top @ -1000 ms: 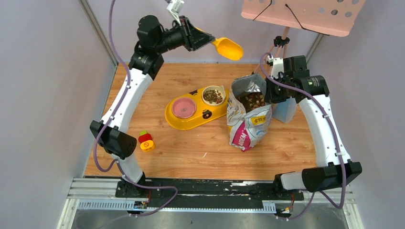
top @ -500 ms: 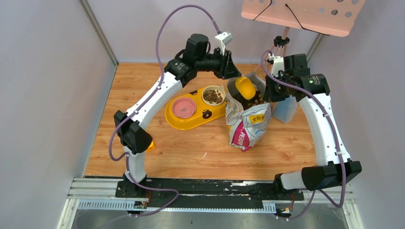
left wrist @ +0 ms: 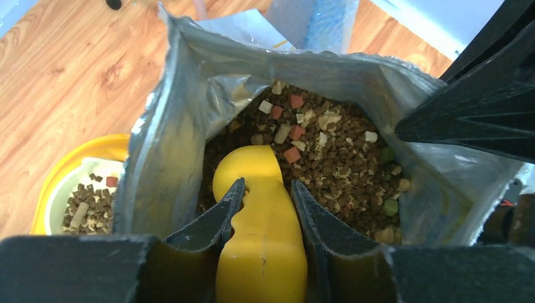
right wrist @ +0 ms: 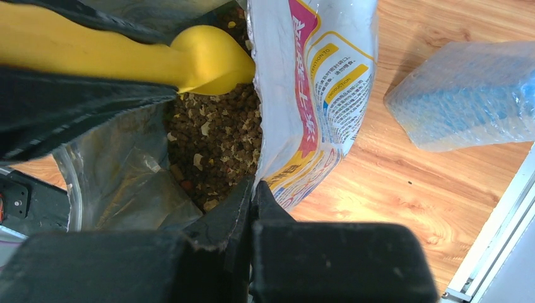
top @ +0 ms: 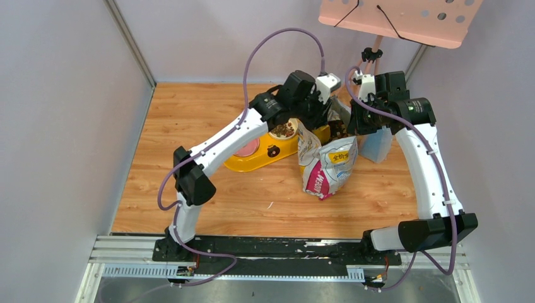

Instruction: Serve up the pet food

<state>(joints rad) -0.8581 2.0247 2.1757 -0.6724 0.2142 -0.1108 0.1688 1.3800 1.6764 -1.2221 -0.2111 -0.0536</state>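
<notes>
The pet food (left wrist: 344,158) is a heap of brown kibble with pale, red and green bits inside the open foil bag (top: 328,165). It shows in the right wrist view (right wrist: 217,142) too. My left gripper (left wrist: 265,189) is shut on the handle of the yellow scoop (left wrist: 255,183), whose bowl is dipped into the kibble. The scoop (right wrist: 202,60) also shows in the right wrist view. My right gripper (right wrist: 254,184) is shut on the bag's rim (right wrist: 271,170), holding the mouth open. More kibble lies in the white bowl (left wrist: 85,199).
A yellow double feeder (top: 252,158) with a pink bowl (top: 247,148) sits left of the bag. A blue bubble-wrapped block (right wrist: 467,95) stands right of the bag. A pink perforated board (top: 404,19) hangs over the back right. Grey walls close both sides.
My left arm swung the scoop from high at the back down into the bag's mouth and pushed its bowl into the kibble. My right gripper kept its hold on the bag.
</notes>
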